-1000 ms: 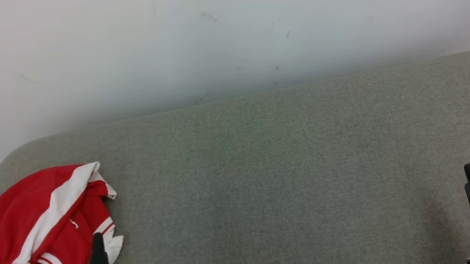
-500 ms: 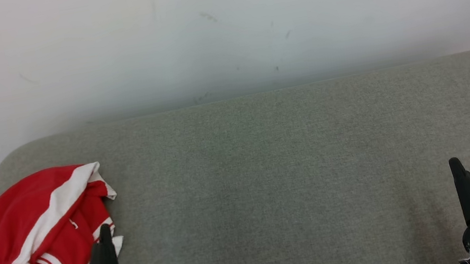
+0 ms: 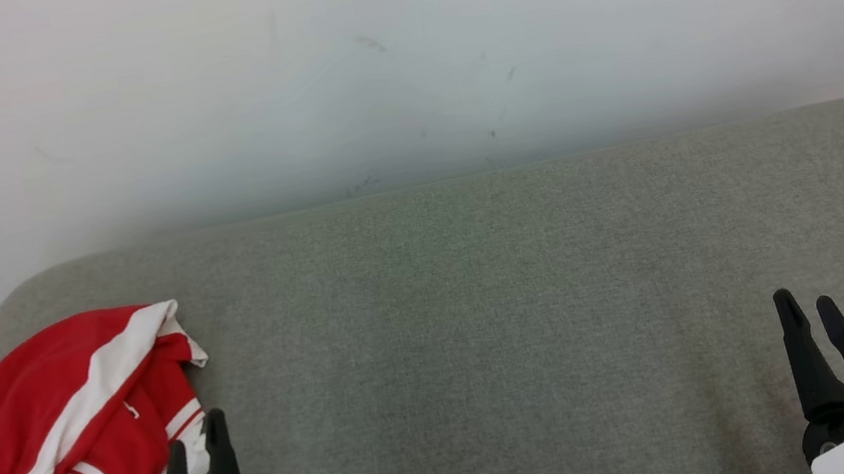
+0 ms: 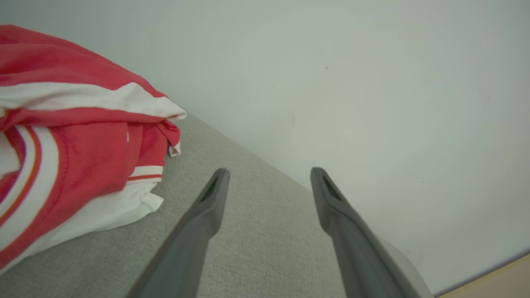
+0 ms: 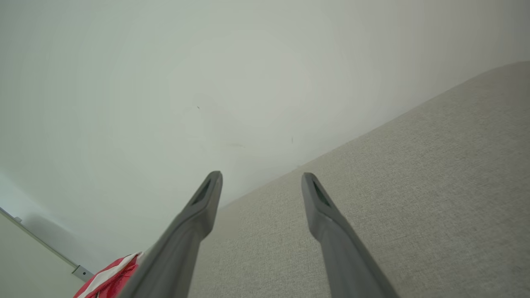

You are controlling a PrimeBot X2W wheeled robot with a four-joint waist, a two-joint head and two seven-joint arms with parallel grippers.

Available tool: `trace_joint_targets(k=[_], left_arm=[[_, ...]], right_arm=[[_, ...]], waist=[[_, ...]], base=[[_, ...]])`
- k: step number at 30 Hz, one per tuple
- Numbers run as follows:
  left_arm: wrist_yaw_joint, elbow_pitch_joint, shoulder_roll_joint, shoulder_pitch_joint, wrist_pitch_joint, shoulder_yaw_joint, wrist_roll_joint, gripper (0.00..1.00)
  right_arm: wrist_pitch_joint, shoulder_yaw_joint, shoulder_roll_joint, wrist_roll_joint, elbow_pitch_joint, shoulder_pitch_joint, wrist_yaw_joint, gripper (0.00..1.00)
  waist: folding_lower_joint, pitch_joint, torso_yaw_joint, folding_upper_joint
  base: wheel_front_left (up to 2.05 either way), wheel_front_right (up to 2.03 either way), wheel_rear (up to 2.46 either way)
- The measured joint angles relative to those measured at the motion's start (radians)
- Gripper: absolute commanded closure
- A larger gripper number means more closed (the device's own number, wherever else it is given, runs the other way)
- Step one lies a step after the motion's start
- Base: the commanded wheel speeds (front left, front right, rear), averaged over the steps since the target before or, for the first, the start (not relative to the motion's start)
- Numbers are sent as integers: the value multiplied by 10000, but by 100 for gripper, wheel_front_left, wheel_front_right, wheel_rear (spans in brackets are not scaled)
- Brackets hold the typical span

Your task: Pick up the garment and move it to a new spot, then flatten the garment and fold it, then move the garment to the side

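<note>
The red-and-white garment (image 3: 47, 425) lies crumpled at the left end of the couch (image 3: 486, 304). The left fingers (image 3: 218, 447) are spread and empty at the couch's front edge, just beside the garment's hem. The right fingers (image 3: 797, 336), also spread and empty, are near the couch's front right.

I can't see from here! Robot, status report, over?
Left gripper open, right gripper open, both empty. Red-and-white garment crumpled on cushion, left end, untouched. Nothing blocking.

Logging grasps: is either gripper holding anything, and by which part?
Nothing is held: left gripper and right gripper are open and empty, the garment lying free on the cushion.
</note>
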Motion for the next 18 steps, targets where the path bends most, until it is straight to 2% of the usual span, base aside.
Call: trace_joint_targets(k=[7,18], left_arm=[[234,128,54,91,-188,-165,982,0],[405,259,96,109,-514,-339,2061,0]], right_arm=[[-188,50,-29,-1691,61,6,0,0],[-508,313,42,-3014,81,61,0,0]], waist=[[0,-65,-15,0],[0,-121,1,0]], base=[[0,0,0],[0,0,0]])
